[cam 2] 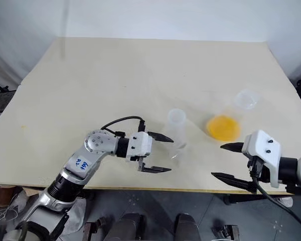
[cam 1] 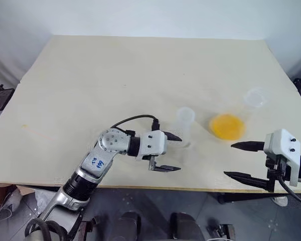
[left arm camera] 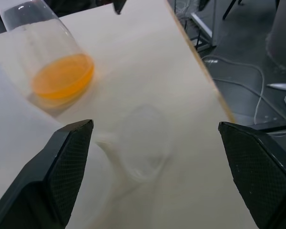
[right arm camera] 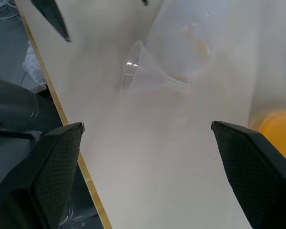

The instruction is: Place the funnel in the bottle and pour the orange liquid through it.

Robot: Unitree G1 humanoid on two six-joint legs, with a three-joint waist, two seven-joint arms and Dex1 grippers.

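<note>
Two flasks on the table (cam 1: 90,75): empty bottle (cam 1: 184,125) at centre, a second flask (cam 1: 231,120) holding the orange liquid (cam 1: 227,126) at 3 o'clock of it. One funnel (right arm camera: 145,71) lies beside the bottle, legible in wrist views. Left gripper (cam 1: 171,152) and right gripper (cam 1: 240,159): jaws fully spread, empty.

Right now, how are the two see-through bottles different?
The bottle by the left gripper is the empty bottle, with nothing coloured inside. The other bottle, nearer the right gripper, holds a shallow layer of orange liquid. Both are clear plastic, standing upright on the table.
</note>
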